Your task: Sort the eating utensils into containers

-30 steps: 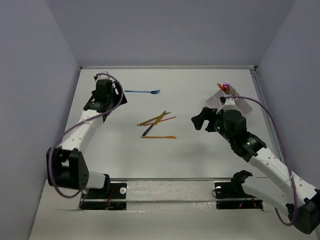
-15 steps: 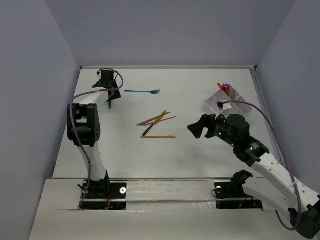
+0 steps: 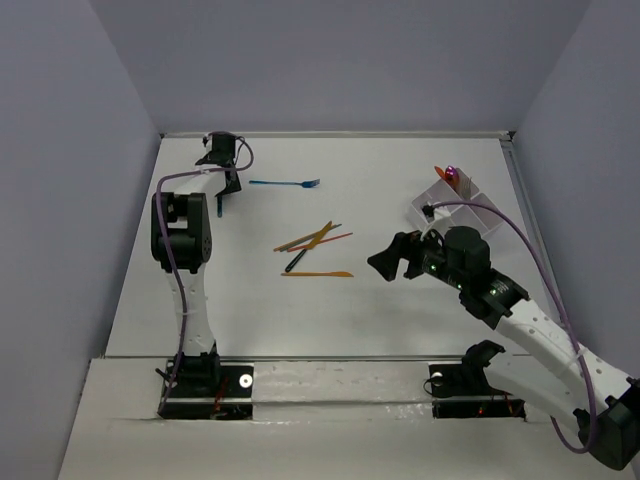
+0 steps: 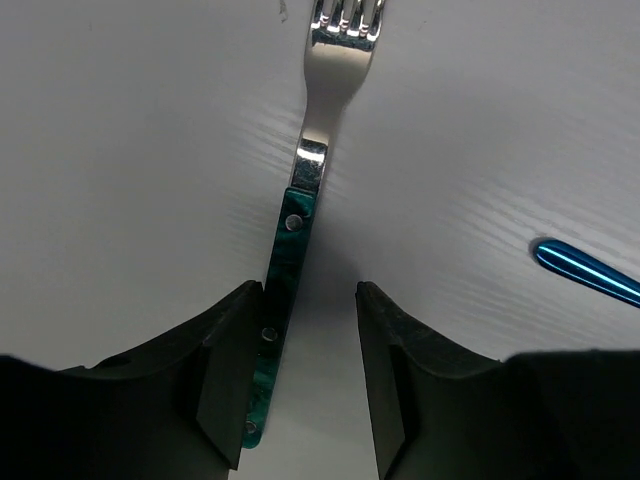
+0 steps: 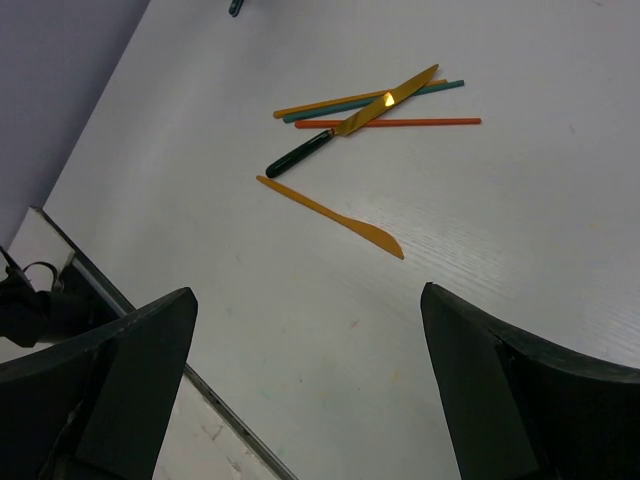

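Top view: the utensil pile (image 3: 315,240) lies well left of the container (image 3: 432,200), and the blue fork (image 3: 285,183) farther left.

Left wrist: the left end effector (image 4: 308,300) straddles a green-handled fork (image 4: 290,250). It is not yet clamped and appears placed for pickup.

Right wrist: the right end effector (image 5: 310,370) is wide open and empty, overlooking the pile, probably its next target.
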Robot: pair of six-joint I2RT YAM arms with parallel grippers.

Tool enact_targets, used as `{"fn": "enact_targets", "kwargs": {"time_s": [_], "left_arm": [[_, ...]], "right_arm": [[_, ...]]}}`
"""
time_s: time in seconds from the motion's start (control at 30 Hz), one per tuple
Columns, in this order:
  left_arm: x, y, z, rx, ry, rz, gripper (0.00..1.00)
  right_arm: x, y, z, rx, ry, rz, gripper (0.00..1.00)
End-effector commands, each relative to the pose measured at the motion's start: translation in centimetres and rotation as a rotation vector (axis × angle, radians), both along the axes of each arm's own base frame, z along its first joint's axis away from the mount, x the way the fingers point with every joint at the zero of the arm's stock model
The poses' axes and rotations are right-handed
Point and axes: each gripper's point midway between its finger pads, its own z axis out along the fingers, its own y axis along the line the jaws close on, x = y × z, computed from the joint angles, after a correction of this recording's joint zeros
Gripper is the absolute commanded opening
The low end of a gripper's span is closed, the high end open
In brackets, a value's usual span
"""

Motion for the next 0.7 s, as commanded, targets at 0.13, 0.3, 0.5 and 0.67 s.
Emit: {"fn": "enact_targets", "kwargs": {"time_s": [0.13, 0.3, 0.5, 0.67], "left_arm": [[0.0, 2.2, 1.3, 0.064, -0.013, 0.049, 0.45], [-0.1, 2.1, 1.6, 0.047, -0.035, 0.018, 0.55], [-0.6, 1.7, -1.3, 0.034, 0.036, -0.01, 0.43], [-0.2, 1.4, -2.1, 0.018, 0.027, -0.02, 0.08]], "right_arm": [[0.2, 0.6, 1.1, 0.027, -0.059, 0.027, 1.0], [0.0, 0.8, 1.0, 0.024, -0.054, 0.036, 1.0], [0.2, 0.9, 1.2, 0.03, -0.057, 0.028, 1.0], [0.0, 1.4, 1.1, 0.063, -0.031, 0.042, 1.0]]}}
